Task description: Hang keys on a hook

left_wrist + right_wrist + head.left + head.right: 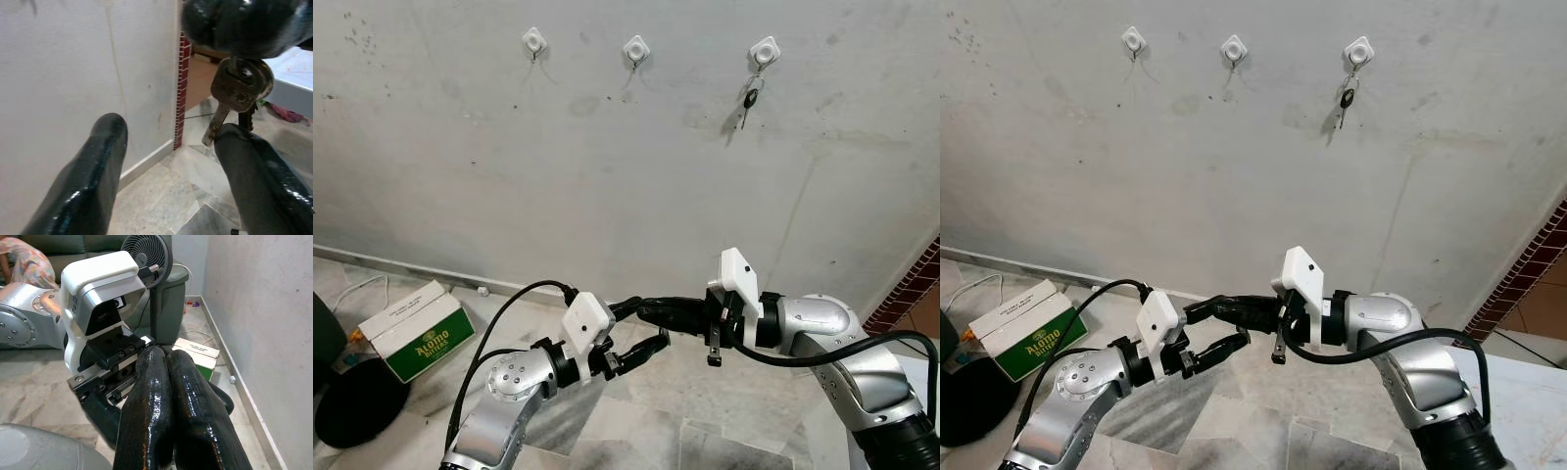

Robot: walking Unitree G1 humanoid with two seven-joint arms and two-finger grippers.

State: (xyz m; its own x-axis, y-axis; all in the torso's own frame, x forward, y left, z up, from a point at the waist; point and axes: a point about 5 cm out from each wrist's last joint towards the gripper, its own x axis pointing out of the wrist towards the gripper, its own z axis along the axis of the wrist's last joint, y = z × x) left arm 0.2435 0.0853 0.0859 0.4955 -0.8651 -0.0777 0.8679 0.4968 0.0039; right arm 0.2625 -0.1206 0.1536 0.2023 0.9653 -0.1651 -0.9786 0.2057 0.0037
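Below the grey plaster wall [607, 176], the two grippers meet in mid-air in front of the robot. The right gripper [651, 309] reaches in from the right with its jaws pressed together; in the right wrist view its two black fingers [161, 401] lie touching along their length. From this gripper hangs a bunch of keys [234, 95], seen close in the left wrist view as a brass-coloured key dangling under the rounded black end of the right fingers, with a darker key behind it. The left gripper [646, 328] comes up from the lower left with its jaws open, one finger on either side of the gap; in its own wrist view the hanging keys sit just above and beside one finger [259, 171], while the other finger [93, 171] stands well apart. I cannot tell whether the keys touch that finger.

High on the wall are three white hooks in a row. The left hook [534, 41] and the middle hook [636, 49] are bare. The right hook [764, 51] carries a single dark-headed key [751, 102] that hangs down against the plaster. All three hooks are well above both grippers.

On the tiled floor [636, 411] to the robot's left, near the wall, lies a green and white cardboard box [416, 331], with a black round object [357, 411] just beside it.
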